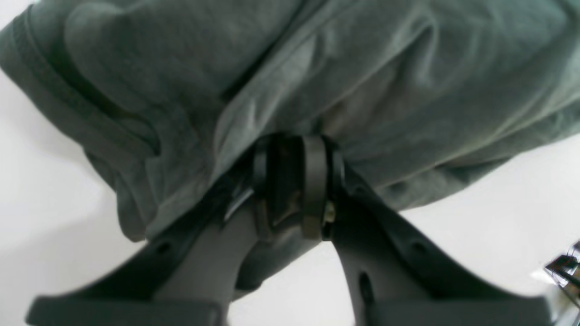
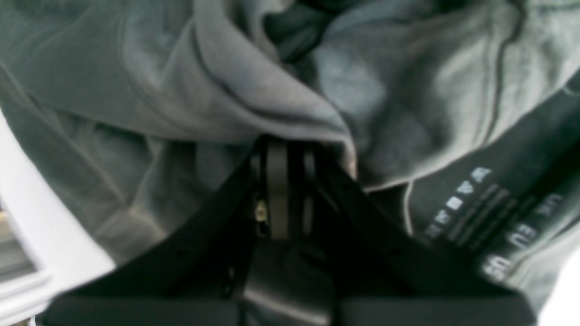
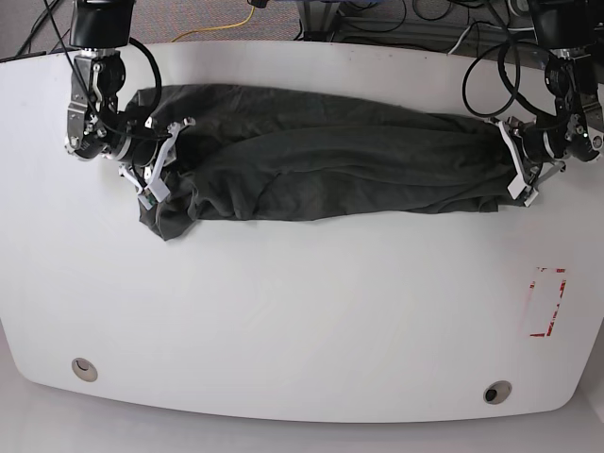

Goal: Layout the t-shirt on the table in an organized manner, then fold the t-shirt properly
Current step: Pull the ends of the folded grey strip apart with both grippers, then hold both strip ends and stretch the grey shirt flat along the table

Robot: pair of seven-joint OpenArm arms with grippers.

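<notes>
stretching between both arms, the t-shirt (image 3: 330, 165) sits pinched in each set of closed jaws

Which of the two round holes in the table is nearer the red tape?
The hole by the table's front edge under the left arm's side; the other hole sits at the far front corner.

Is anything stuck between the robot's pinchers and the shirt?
No. The left gripper and right gripper are both shut right on the t-shirt, nothing between, stretching it across the table.
</notes>
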